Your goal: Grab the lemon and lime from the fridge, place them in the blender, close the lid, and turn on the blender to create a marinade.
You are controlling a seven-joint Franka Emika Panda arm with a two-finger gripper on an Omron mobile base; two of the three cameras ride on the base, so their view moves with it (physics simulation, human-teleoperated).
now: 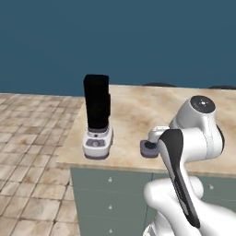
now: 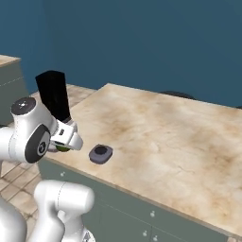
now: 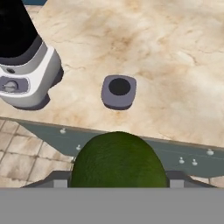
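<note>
Lime (image 3: 118,159), dark green and rough-skinned, sits clamped in the pincer (image 3: 118,181), carried out in front of the worktop's (image 1: 152,110) front edge rather than over it, so I judge it is on its way to the blender (image 1: 97,120). That blender stands near the worktop's front left corner, its black jar uncovered; the lid (image 1: 150,148) lies flat on the worktop just beside it along the front edge, apparently left off so fruit can drop in. From the hand view the lime's grip is plain, with the lid and blender base beyond it. In the right base view the arm hides most of the fruit, leaving a green sliver under the wrist, while the left base view shows the jar's full height and open top.
</note>
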